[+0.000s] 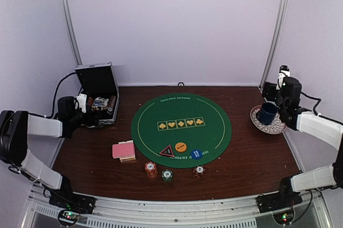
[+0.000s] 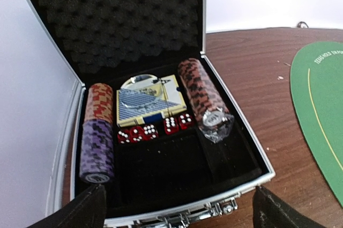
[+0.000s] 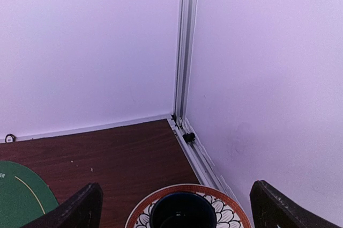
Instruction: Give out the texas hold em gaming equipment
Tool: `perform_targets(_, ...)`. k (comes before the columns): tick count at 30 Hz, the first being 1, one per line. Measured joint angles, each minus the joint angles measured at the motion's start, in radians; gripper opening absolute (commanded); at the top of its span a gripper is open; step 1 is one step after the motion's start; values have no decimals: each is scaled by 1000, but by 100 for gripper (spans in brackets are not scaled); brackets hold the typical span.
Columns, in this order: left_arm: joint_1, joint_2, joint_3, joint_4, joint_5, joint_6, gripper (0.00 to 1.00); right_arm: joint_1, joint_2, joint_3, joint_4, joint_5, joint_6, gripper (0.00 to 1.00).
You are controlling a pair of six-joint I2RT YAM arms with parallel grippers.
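While the arms reach to opposite sides of the surface [image 1: 241,169], the top view puts the left pincer [image 1: 90,114] right at the open front of the black case [image 1: 99,83]. The right pincer [image 1: 274,96] hangs far across, over a dark cup [image 1: 266,113] on a patterned plate [image 1: 273,127]. By the green mat [image 1: 181,112] lie pink-backed cards [image 1: 124,149], a red triangle [image 1: 167,151], an orange disc [image 1: 181,146], a blue disc [image 1: 196,154] and three small chip stacks [image 1: 167,175].

In the left wrist view the fingers [image 2: 75,212] stand wide with nothing between them. The case lies straight ahead and below. Three chip rolls [image 2: 202,93] sit at its sides, their long axes running away from the pincer, with a blue deck [image 2: 150,102] and red dice [image 2: 153,130] between them.

In the right wrist view the fingers [image 3: 80,206] are equally wide and hold nothing – only cup and plate sit below them.

Anything drawn from the case looks to be the left arm's job, and closing across a roll's width should suit.
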Motion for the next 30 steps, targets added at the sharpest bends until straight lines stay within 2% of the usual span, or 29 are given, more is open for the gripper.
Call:
perform_targets(5, 19, -47, 206, -327, -19, -27, 97, 0, -1, 203, -232, -66, 19, 99)
perform_targets(10, 45, -115, 318, -573, -18, -49, 98, -13, 16, 316, -422, -84, 220, 99)
perform_targets(14, 47, -163, 379, -762, 3, -45, 98, 18, 82, 408, -591, -150, 254, 97)
perform_targets(16, 47, -191, 418, -874, 26, -10, 98, 114, 128, 465, -665, -142, 232, 95)
perform_targets(23, 74, -298, 501, -1141, 53, 92, 98, 599, 283, 588, -866, -97, 184, 90)
perform_targets(30, 82, -284, 624, -1400, 90, 137, 97, 851, 528, 728, -978, -138, 217, 82)
